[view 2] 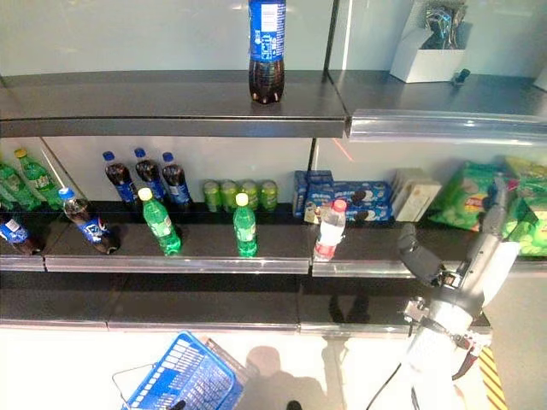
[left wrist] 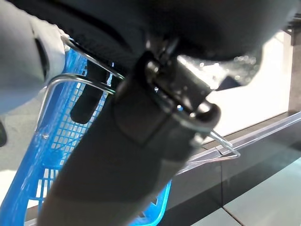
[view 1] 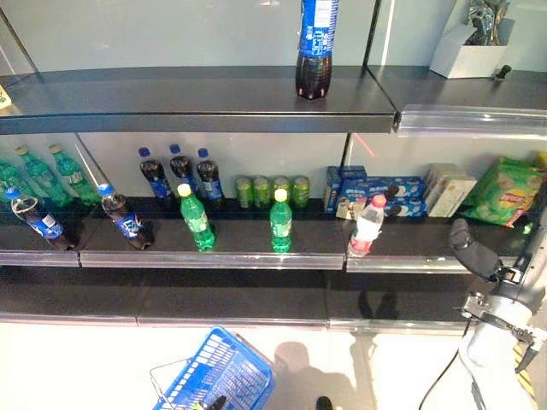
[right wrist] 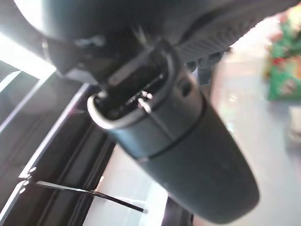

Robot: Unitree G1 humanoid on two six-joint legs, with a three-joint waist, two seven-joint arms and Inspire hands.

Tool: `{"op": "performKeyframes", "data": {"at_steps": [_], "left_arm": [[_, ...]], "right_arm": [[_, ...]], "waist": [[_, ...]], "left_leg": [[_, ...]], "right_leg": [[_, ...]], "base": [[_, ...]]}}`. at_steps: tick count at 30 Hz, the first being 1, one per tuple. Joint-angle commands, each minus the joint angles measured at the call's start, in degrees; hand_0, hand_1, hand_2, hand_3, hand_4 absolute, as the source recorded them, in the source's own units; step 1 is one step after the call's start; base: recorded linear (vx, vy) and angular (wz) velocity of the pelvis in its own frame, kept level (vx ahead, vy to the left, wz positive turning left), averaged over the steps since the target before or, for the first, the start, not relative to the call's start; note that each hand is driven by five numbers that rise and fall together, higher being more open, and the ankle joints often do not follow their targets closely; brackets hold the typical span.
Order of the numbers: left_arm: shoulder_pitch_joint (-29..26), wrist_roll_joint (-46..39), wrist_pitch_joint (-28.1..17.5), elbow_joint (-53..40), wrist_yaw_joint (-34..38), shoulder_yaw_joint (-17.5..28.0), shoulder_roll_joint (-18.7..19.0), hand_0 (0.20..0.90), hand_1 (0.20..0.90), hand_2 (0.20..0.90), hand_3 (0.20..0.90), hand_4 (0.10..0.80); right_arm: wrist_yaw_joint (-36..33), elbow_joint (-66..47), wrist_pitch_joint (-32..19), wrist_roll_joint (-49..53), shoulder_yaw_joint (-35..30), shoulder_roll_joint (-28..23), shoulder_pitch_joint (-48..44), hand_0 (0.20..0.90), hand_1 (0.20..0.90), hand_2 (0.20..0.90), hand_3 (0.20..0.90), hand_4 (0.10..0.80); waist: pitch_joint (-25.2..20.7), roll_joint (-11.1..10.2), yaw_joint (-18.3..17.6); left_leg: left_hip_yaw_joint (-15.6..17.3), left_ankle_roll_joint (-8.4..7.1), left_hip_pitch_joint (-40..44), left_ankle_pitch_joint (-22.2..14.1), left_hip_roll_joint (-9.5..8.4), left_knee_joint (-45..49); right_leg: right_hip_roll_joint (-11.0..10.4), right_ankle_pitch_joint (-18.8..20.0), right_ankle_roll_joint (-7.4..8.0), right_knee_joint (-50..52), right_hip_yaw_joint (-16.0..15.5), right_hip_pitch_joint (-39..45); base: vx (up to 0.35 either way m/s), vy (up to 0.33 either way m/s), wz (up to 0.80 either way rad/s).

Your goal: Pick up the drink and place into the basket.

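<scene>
Nearest, on the pale floor: one blue plastic basket [view 1: 218,373] with wire handles, left hand [left wrist: 141,136] curled round a handle. Right hand [view 1: 473,248] raised by the middle shelf's [view 1: 214,249] front edge, right of the drinks; fingers fully open, nothing seen in its hold. At that shelf's front: two green soda bottles [view 1: 281,221], upright, and one clear bottle with a red cap [view 1: 367,225], all untouched. Left: two tilted cola bottles [view 1: 125,217]. Behind: three upright cola bottles [view 1: 181,172], four green cans [view 1: 272,190], blue biscuit boxes [view 1: 376,193], a green snack bag [view 1: 504,191]. Farthest, on the top shelf [view 1: 197,98]: one tall cola bottle [view 1: 315,47].
</scene>
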Motion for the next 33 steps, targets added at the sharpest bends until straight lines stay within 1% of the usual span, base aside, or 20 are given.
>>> {"op": "performKeyframes", "data": {"at_steps": [1,3,4,7,10,13,14,17,20,25,28,30,33], "left_arm": [[-3.0,2.3,-7.0,-2.5,-1.0,-0.5,4.0,0.3,0.3,0.3,0.2,0.1],[-3.2,1.6,-6.9,-3.3,-0.7,-1.3,4.0,0.3,0.3,0.3,0.2,0.1],[-3.2,0.7,-6.7,-4.6,-0.4,-2.3,4.1,0.3,0.3,0.3,0.2,0.1],[-4.3,-1.0,-6.3,-5.7,0.5,-4.2,4.5,0.3,0.3,0.3,0.2,0.1],[-5.4,-2.3,-6.4,-6.5,1.4,-5.5,4.8,0.3,0.3,0.3,0.2,0.1],[-5.8,-2.9,-6.8,-7.1,1.9,-6.5,4.7,0.3,0.3,0.3,0.2,0.1],[-6.3,-3.6,-7.0,-8.0,1.7,-7.4,5.1,0.3,0.3,0.3,0.2,0.1],[-7.8,-5.1,-7.8,-9.0,1.1,-8.6,5.6,0.3,0.3,0.3,0.2,0.1],[-9.5,-7.4,-9.1,-10.5,0.7,-10.9,5.7,0.3,0.3,0.3,0.2,0.1],[-11.1,-9.2,-10.7,-12.0,-1.2,-12.7,5.7,0.3,0.3,0.3,0.2,0.1],[-12.5,-9.6,-10.3,-12.8,-1.4,-13.7,6.0,0.3,0.3,0.3,0.2,0.1],[-13.2,-9.5,-9.7,-13.4,-0.8,-14.1,6.0,0.3,0.3,0.3,0.2,0.1],[-13.7,-9.7,-9.1,-13.3,-0.8,-14.3,6.3,0.3,0.3,0.3,0.2,0.1]], "right_arm": [[3.4,-5.1,-3.2,3.3,0.1,-0.9,-6.4,0.9,0.9,0.9,0.9,0.8],[3.2,-4.8,-3.7,3.3,1.4,-0.6,-7.0,0.9,0.9,0.9,0.9,0.8],[2.2,-4.6,-4.4,3.8,2.4,-0.8,-8.1,0.9,0.9,0.9,0.9,0.8],[-0.8,-3.4,-7.1,6.1,3.3,-1.0,-11.7,0.9,0.9,0.9,0.9,0.8],[-4.8,-2.6,-9.3,6.3,3.6,0.3,-14.9,0.9,0.9,0.9,0.9,0.8],[-6.7,-2.1,-9.6,6.3,3.7,1.0,-16.5,0.9,0.9,0.9,0.9,0.8],[-8.5,-1.8,-9.1,6.6,3.6,0.6,-18.7,0.9,0.9,0.9,0.9,0.8],[-11.2,-1.0,-9.0,6.5,3.4,0.6,-22.3,0.9,0.9,0.9,0.9,0.8],[-14.3,0.3,-8.5,6.2,3.8,0.6,-27.4,0.9,0.9,0.9,0.9,0.8],[-14.9,1.3,-7.4,8.0,4.8,0.1,-32.3,0.9,0.9,0.9,0.9,0.8],[-12.6,2.6,-6.2,11.0,5.4,-0.1,-35.7,0.9,0.9,0.9,0.9,0.8],[-11.5,3.0,-4.5,11.7,6.0,0.0,-38.0,0.9,0.9,0.9,0.9,0.8],[-10.3,3.4,-3.6,11.6,6.3,-0.2,-39.8,0.9,0.9,0.9,0.9,0.8]], "waist": [[1.4,-2.4,1.3],[2.4,-2.4,1.6],[3.9,-2.3,2.0],[6.2,-1.7,2.7],[8.5,-1.0,3.2],[10.1,-0.6,3.5],[11.6,-0.4,3.7],[14.1,0.0,3.7],[17.5,1.1,3.7],[20.3,2.2,3.6],[21.8,2.7,3.7],[22.5,2.9,3.8],[23.1,3.1,4.0]], "left_leg": [[0.1,1.87,-1.7,0.2,-0.36,3.2],[-0.9,1.91,-3.6,-0.4,-0.62,6.3],[-1.9,1.94,-5.7,-0.6,-0.86,8.4],[-3.3,2.03,-9.4,-0.5,-1.2,10.5],[-4.3,2.21,-11.8,-0.2,-1.6,11.5],[-4.8,2.26,-13.0,0.0,-1.92,12.1],[-5.3,2.34,-14.6,0.0,-2.12,13.3],[-6.0,2.42,-17.8,0.1,-2.18,15.6],[-6.9,2.43,-21.3,0.4,-2.58,17.7],[-7.4,2.52,-24.3,0.8,-3.17,18.9],[-7.9,2.59,-26.2,1.0,-3.53,19.9],[-8.1,2.61,-27.0,1.2,-3.63,20.2],[-8.1,2.67,-27.5,1.5,-3.63,20.1]], "right_leg": [[-4.3,-5.0,3.22,3.6,-0.4,3.5],[-4.2,-5.8,2.59,5.8,-0.5,2.5],[-4.3,-6.2,2.21,7.4,-0.4,1.0],[-4.4,-6.6,1.73,9.8,-0.6,-2.2],[-4.3,-6.9,1.41,11.2,-0.7,-4.5],[-4.4,-7.0,1.18,11.6,-1.1,-5.2],[-4.6,-7.1,0.95,12.5,-1.2,-6.4],[-4.9,-7.1,0.51,14.3,-1.5,-9.2],[-5.4,-7.0,-0.02,16.2,-1.5,-12.4],[-5.9,-7.0,-0.32,17.8,-1.2,-15.6],[-6.0,-6.8,-0.48,18.6,-1.2,-17.3],[-6.0,-6.9,-0.56,18.8,-1.2,-18.0],[-5.8,-6.8,-0.68,18.8,-1.2,-18.3]], "base": [[0.046,-0.013,-0.03],[0.021,-0.008,-0.02],[0.0,0.0,0.0],[-0.074,0.012,0.04],[-0.087,0.004,0.07],[-0.037,-0.023,0.06],[-0.091,-0.04,0.11],[-0.13,-0.028,0.13],[-0.133,0.022,0.04],[-0.072,0.015,0.04],[-0.073,-0.005,0.01],[-0.042,-0.012,0.01],[0.0,0.0,0.0]]}}
